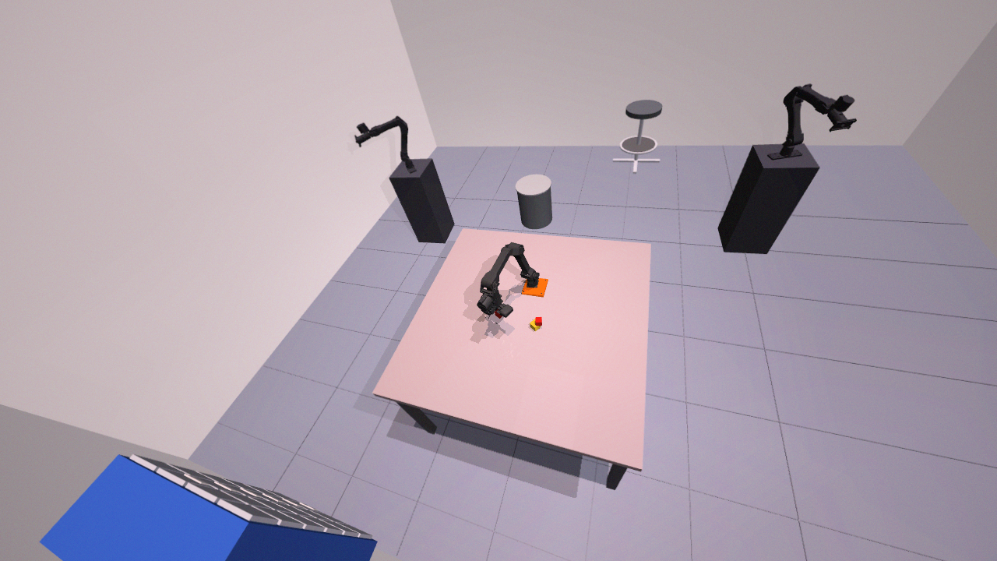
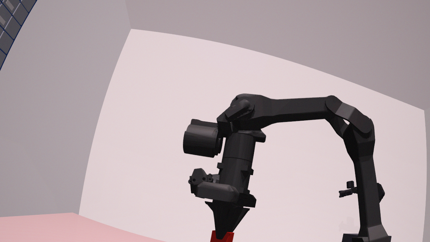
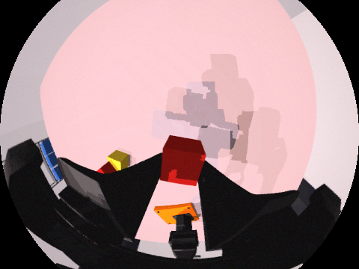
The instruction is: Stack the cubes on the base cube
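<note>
My gripper [image 1: 498, 313] [image 2: 222, 234] [image 3: 183, 161] points down and is shut on a red cube [image 2: 229, 237] [image 3: 182, 162], held above the table. The yellow base cube [image 1: 534, 326] [image 3: 119, 156] stands on the table, to the right of the gripper in the top view and to the lower left in the wrist view. The other red cube [image 1: 538, 320] [image 3: 107, 168] sits on top of the yellow cube, toward one corner. The left finger partly hides it in the wrist view. Its exact seating is too small to tell. Both stacked cubes are out of view in the exterior view.
The pink table [image 1: 578, 390] [image 2: 60, 228] [image 3: 112, 75] carries the arm's orange base plate [image 1: 542, 289] [image 3: 168, 213] behind the cubes. Shadows of the arm fall on the table. Two other arms on dark pedestals [image 1: 424, 206] [image 1: 763, 202], a grey bin [image 1: 535, 207] and a stool [image 1: 643, 109] stand beyond the table.
</note>
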You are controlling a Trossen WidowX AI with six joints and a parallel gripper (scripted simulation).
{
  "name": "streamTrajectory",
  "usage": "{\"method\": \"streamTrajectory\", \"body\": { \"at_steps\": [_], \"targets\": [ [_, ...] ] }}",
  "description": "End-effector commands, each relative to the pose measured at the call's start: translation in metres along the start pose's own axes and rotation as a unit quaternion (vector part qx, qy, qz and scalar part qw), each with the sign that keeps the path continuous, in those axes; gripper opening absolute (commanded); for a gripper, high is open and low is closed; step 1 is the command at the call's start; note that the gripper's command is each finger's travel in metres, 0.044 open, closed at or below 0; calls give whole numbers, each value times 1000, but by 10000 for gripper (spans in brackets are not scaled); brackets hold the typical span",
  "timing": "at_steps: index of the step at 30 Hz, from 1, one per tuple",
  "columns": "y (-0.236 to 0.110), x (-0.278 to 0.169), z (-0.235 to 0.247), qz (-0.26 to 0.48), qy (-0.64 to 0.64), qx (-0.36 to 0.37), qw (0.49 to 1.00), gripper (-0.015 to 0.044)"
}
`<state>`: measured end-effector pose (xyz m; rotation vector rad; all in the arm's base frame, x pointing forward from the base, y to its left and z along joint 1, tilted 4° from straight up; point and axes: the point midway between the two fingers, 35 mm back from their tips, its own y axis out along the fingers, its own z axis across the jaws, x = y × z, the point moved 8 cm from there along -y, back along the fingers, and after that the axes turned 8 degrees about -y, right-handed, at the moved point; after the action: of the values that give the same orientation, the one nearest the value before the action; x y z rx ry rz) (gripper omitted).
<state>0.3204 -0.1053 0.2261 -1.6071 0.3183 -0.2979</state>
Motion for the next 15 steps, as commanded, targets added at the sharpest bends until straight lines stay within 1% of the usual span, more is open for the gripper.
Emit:
{"method": "streamTrajectory", "body": {
  "at_steps": [1,15],
  "targets": [
    [-3,-4,12,-5,36,1,999,105],
    [-1,-18,55,-4,159,4,987,105]
  ]
}}
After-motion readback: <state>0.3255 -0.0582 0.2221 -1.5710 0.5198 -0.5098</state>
